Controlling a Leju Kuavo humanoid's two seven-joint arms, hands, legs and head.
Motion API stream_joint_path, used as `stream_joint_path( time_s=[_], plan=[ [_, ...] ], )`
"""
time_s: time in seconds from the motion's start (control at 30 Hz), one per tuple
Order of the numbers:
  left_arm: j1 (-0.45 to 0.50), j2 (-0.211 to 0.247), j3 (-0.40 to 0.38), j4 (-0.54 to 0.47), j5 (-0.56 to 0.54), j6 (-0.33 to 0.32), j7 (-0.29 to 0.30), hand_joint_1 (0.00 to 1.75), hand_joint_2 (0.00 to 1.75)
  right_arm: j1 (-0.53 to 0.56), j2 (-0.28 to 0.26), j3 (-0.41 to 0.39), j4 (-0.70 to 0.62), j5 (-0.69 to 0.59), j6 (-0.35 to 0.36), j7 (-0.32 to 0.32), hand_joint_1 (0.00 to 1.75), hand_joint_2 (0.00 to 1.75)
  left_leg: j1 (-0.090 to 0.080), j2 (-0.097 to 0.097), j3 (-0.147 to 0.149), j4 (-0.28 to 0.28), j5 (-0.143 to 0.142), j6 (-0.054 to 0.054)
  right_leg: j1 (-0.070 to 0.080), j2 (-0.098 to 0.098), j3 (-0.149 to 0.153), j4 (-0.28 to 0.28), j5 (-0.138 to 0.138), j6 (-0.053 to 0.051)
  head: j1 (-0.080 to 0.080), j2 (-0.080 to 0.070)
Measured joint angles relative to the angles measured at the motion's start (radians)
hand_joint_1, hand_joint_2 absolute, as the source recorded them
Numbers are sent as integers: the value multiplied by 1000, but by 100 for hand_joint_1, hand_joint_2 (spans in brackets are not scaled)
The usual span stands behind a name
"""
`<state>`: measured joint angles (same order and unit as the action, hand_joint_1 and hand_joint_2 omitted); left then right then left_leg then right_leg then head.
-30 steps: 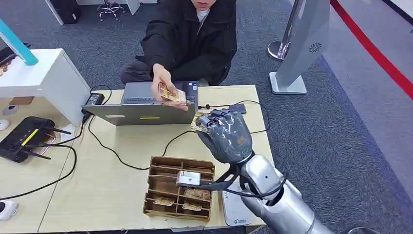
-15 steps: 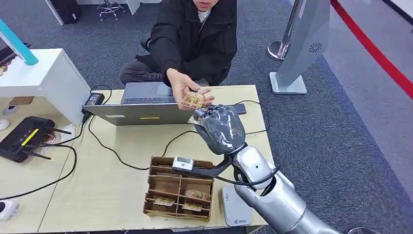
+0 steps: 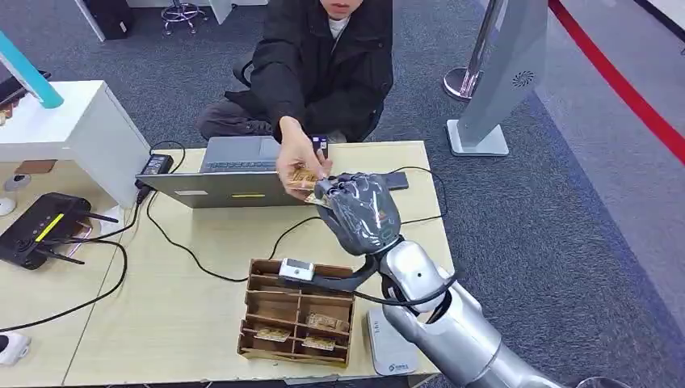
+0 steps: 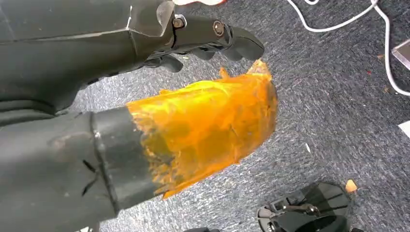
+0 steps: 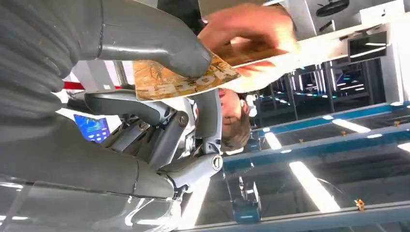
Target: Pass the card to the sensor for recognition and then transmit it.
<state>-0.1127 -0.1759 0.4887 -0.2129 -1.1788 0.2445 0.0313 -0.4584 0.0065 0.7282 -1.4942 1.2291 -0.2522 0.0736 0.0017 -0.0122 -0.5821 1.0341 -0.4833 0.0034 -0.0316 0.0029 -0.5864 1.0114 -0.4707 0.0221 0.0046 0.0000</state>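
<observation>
Light wooden counter (image 3: 202,242) is carrying a grey laptop (image 3: 234,174) and a brown cardboard divider tray (image 3: 297,311). Right robot hand (image 3: 361,212) is pinching the yellow patterned card (image 5: 181,79) under its thumb, over the counter's far edge, while a person's hand (image 3: 297,158) is close by, holding another card. Left robot hand (image 4: 208,46) is hanging with fingers open, holding nothing.

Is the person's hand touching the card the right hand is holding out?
Not touching. In the right wrist view the person's hand holds another card just beyond the far end of this one, while the right hand's thumb presses its near end.
</observation>
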Motion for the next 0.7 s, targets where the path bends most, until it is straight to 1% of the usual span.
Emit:
stream_joint_path(
  time_s=[0.5,0.53,0.57,0.7],
  plan=[
    [0,0,-14,0,-2,0,2,0,0,-9,6,13,5,-2,0,1,175,175,0,0,0,0,0,0,0,0,0,0,0,0,0,0],
    [0,0,-14,0,-2,0,2,0,0,-10,6,14,5,-2,0,1,133,175,0,0,0,0,0,0,0,0,0,0,0,0,0,0],
    [0,0,-15,0,-2,0,2,0,0,-10,6,15,5,-2,0,1,0,175,0,0,0,0,0,0,0,0,0,0,0,0,0,0],
    [0,0,-15,0,-2,0,2,0,0,-11,7,19,7,-3,-2,3,0,175,0,0,0,0,0,0,0,0,0,0,0,0,0,0]
  ],
)
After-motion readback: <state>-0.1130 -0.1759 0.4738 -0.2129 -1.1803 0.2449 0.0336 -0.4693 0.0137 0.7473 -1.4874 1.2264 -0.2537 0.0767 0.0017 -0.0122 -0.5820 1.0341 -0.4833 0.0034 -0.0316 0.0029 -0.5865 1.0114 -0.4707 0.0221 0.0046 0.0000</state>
